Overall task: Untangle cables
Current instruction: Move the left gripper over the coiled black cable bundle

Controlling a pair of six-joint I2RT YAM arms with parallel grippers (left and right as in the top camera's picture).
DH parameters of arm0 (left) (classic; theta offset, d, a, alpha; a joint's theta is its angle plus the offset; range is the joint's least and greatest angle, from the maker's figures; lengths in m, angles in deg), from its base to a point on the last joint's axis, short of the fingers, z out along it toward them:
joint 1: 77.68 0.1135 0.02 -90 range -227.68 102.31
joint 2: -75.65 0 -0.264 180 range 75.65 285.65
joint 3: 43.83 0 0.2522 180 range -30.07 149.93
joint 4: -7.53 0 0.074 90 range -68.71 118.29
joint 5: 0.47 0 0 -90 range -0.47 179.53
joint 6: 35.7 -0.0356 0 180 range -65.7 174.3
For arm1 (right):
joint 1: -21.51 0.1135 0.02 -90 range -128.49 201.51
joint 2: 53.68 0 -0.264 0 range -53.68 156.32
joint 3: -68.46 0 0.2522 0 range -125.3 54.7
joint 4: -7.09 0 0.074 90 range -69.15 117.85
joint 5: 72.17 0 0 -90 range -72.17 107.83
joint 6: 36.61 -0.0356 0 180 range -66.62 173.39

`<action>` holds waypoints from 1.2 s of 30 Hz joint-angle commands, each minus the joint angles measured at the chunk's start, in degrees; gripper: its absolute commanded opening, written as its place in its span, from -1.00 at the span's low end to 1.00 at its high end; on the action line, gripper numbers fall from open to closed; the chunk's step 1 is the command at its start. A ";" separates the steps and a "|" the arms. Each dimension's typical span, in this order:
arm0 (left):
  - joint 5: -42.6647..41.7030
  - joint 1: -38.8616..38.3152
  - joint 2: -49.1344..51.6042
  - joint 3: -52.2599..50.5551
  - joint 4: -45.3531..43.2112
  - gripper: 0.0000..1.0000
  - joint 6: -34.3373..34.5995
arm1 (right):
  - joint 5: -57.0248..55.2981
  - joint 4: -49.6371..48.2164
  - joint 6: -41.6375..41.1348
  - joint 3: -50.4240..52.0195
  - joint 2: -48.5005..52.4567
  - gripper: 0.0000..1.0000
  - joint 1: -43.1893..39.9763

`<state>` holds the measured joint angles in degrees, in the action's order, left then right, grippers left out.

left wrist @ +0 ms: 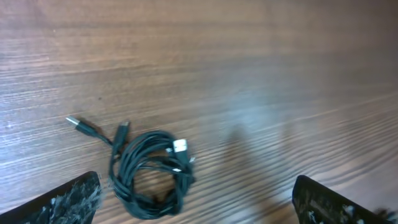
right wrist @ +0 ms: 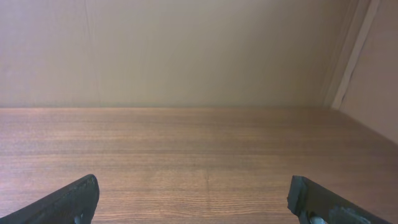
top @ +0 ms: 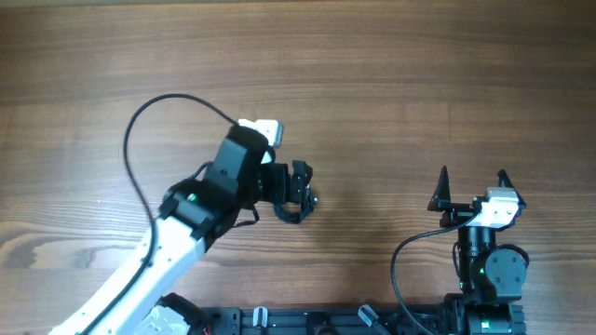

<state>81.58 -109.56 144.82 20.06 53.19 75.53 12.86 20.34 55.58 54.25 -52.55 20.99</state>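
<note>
Untangling has not begun: the cables (left wrist: 149,177) lie bundled in one coil toward the table's (left wrist: 249,74) near edge, midway along. Over them the left gripper (left wrist: 196,182) hovers, fingers (left wrist: 68,199) apart; the right gripper (top: 473,181) stands aside, fingers apart.

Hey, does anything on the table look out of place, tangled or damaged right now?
Only the cables stand out: thin black cords wound into a messy coil on the wooden table, strands crossing one another, with two plug ends poking out to its upper left in the left wrist view. Nothing looks spilled or broken.
</note>
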 commanded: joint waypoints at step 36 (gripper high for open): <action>3.23 -0.11 20.87 0.79 -4.44 0.26 -48.04 | 0.33 -0.31 -0.83 0.15 -0.11 1.00 0.33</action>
<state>88.88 -109.56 164.53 20.06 48.71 28.85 12.86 20.34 55.58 54.25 -52.55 20.99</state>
